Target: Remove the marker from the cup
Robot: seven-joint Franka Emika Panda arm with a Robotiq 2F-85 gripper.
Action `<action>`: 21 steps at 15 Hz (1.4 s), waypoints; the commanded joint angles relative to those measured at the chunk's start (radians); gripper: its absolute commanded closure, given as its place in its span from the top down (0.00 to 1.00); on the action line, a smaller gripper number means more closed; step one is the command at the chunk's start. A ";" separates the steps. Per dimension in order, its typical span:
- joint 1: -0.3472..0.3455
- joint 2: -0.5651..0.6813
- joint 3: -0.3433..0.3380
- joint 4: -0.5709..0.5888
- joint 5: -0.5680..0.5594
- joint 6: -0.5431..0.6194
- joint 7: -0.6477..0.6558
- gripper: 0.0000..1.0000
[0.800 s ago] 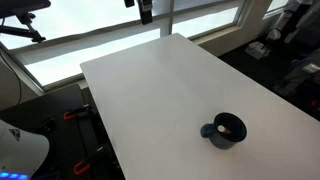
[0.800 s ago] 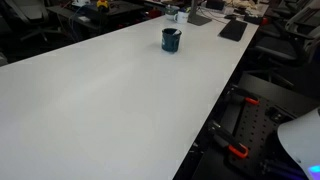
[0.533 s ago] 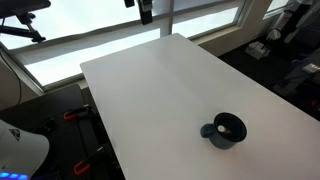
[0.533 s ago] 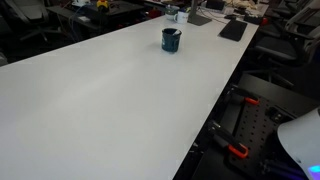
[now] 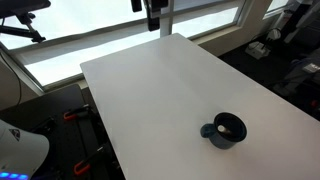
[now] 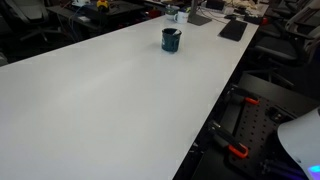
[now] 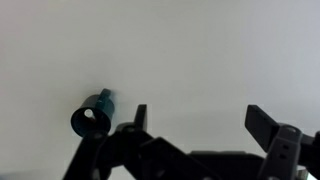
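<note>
The cup (image 5: 225, 130) is a small dark blue-grey mug with a dark inside and a stubby handle. It stands upright on the white table (image 5: 160, 90) and shows in both exterior views (image 6: 171, 40). In the wrist view it is small, at the lower left (image 7: 92, 118). The marker is too small to make out inside the cup. My gripper (image 7: 200, 120) is open and empty, high above the table and far from the cup. Only its lower part shows at the top edge of an exterior view (image 5: 152, 12).
The white table's edges drop off to the floor, with a robot base and red clamps beside it (image 6: 240, 150). Office clutter and a dark keyboard-like item (image 6: 232, 30) lie at the table's far end. Windows run behind the table (image 5: 90, 45).
My gripper has shifted a little to the right and lower at the top edge of the exterior view. The cup has not moved.
</note>
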 commanded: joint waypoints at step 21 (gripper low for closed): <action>-0.134 0.607 -0.085 0.603 0.147 -0.490 -0.252 1.00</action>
